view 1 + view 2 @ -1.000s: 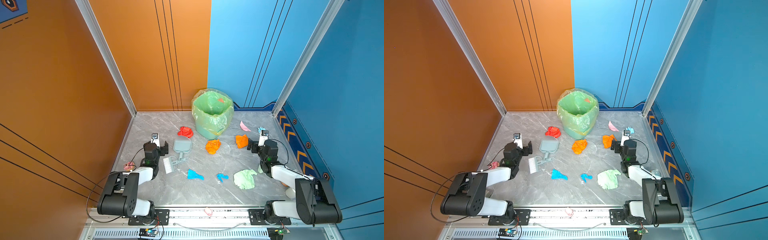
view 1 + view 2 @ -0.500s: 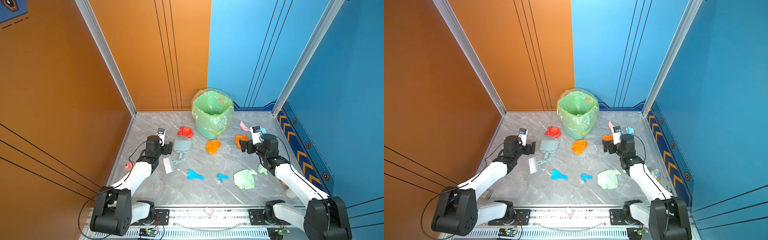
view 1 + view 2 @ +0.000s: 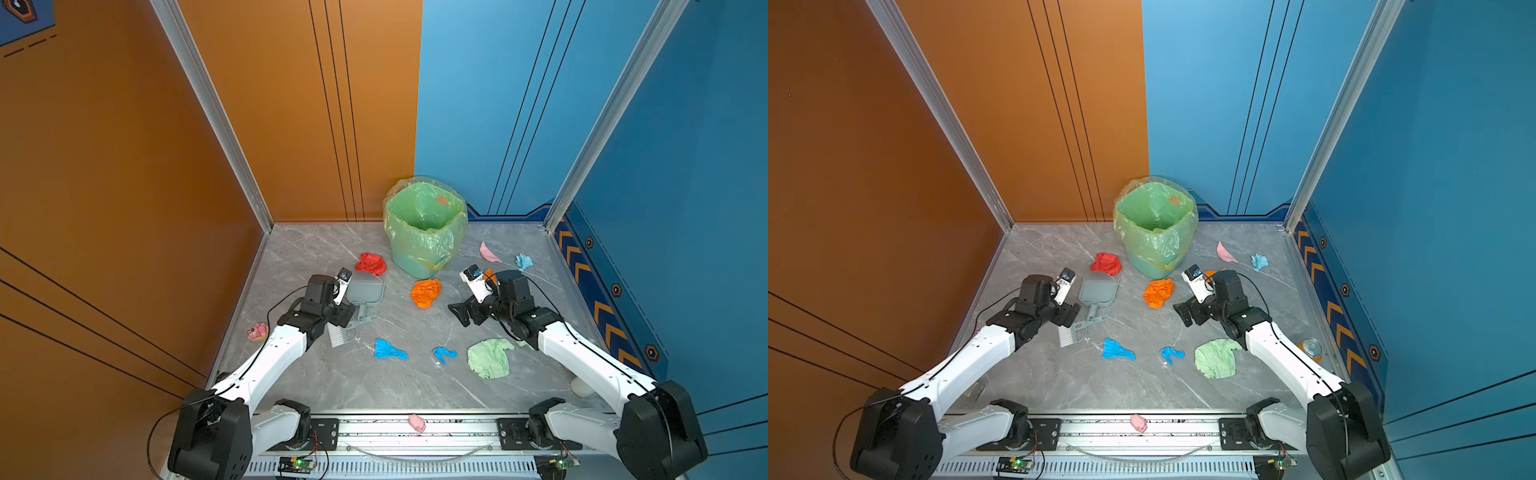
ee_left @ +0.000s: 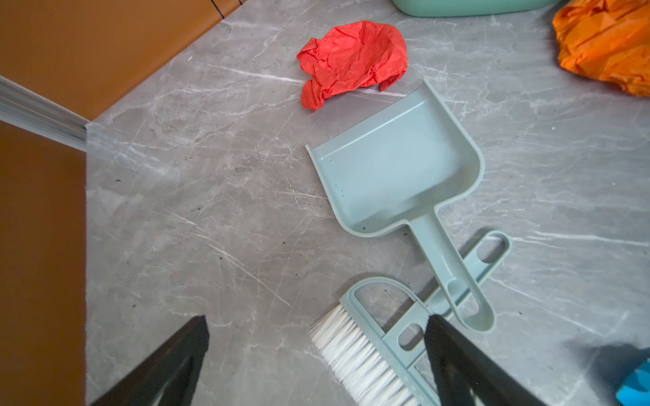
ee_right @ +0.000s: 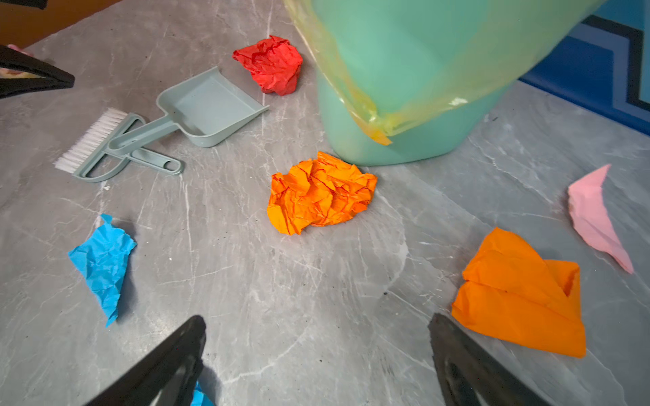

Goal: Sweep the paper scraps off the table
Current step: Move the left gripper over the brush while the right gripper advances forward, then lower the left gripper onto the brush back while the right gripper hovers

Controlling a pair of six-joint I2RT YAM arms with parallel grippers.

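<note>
Left wrist view: left hand (image 4: 315, 317) gapes empty by the brush (image 4: 355, 348), lower right; right hand (image 5: 317, 317) wide, empty; paper scraps (image 4: 351, 59) strewn on the worktop (image 4: 211, 211), red one upper centre; featherlight, crumpled, likely skittish; grip the brush's stiff handle.

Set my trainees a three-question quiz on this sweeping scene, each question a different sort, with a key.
1. True or false: the left gripper and the right gripper are both shut.
2. Which scrap lies nearest the dustpan's open mouth? A) red scrap B) pale green scrap C) pink scrap
3. Fill in: the dustpan's handle lies across the ___'s handle.
Key: 1 false, both stand open. 2 A. 3 brush.
</note>
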